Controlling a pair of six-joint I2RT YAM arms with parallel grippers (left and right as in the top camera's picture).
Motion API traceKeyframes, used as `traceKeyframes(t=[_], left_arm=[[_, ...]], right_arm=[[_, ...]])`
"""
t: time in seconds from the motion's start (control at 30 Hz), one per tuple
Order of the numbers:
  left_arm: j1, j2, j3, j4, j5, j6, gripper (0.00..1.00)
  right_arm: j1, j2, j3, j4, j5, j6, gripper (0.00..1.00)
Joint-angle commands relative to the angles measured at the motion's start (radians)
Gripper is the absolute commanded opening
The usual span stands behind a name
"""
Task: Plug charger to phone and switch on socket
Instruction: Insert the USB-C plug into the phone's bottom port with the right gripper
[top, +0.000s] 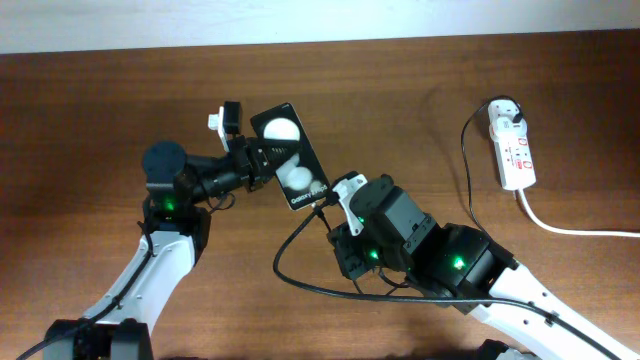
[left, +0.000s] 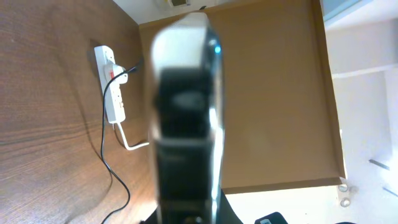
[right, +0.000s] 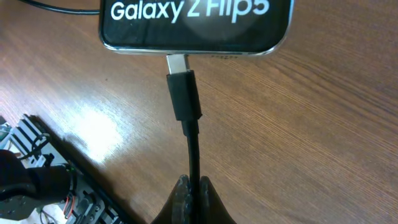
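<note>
The phone (top: 290, 157) is black and glossy with two white round spots, tilted at mid-table. My left gripper (top: 262, 160) is shut on its upper-left end; in the left wrist view the phone (left: 183, 118) fills the middle, edge-on and blurred. My right gripper (right: 193, 190) is shut on the black charger cable (right: 191, 146). The connector's metal tip (right: 177, 63) touches the phone's lower edge (right: 193, 25), which reads "Galaxy Z Flip5". The white socket strip (top: 513, 148) lies at the far right with the charger's plug head (top: 507, 111) in its far end.
The black cable (top: 300, 275) runs under the right arm to the socket (left: 113, 90). The socket's thick white cord (top: 580, 231) trails off the right edge. The right arm's body (top: 420, 245) sits right of the phone.
</note>
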Motion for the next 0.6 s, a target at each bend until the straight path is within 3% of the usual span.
traceKeyframes(t=[0.0, 0.57], left_arm=[[-0.002, -0.005, 0.016, 0.006, 0.058, 0.027, 0.0], [-0.002, -0.005, 0.016, 0.006, 0.252, 0.099, 0.0]], right_arm=[[0.005, 0.002, 0.003, 0.037, -0.002, 0.012, 0.04], [0.005, 0.002, 0.003, 0.163, -0.002, 0.004, 0.04]])
